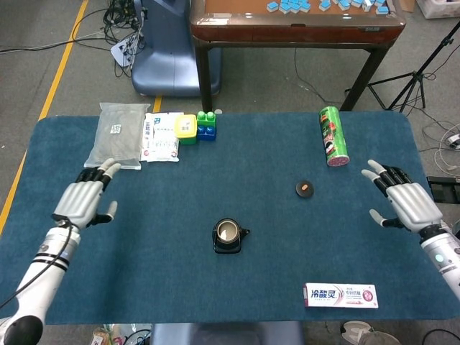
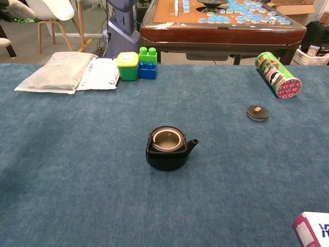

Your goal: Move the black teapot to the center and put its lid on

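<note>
The black teapot [image 1: 228,236] [image 2: 166,148] stands uncovered near the middle of the blue table, spout pointing right. Its small black lid [image 1: 305,189] [image 2: 257,112] with an orange knob lies flat to the right and farther back. My left hand [image 1: 86,200] hovers open at the table's left side, far from the pot; only a blurred bit of it [image 2: 10,6] shows at the top left corner of the chest view. My right hand [image 1: 402,203] floats open, fingers spread, near the right edge, to the right of the lid.
A green can [image 1: 333,135] lies on its side behind the lid. A grey bag [image 1: 116,135], white packet [image 1: 161,136], yellow-green tub [image 1: 186,129] and blue-green blocks [image 1: 206,124] line the back left. A toothpaste box [image 1: 341,295] lies at the front right.
</note>
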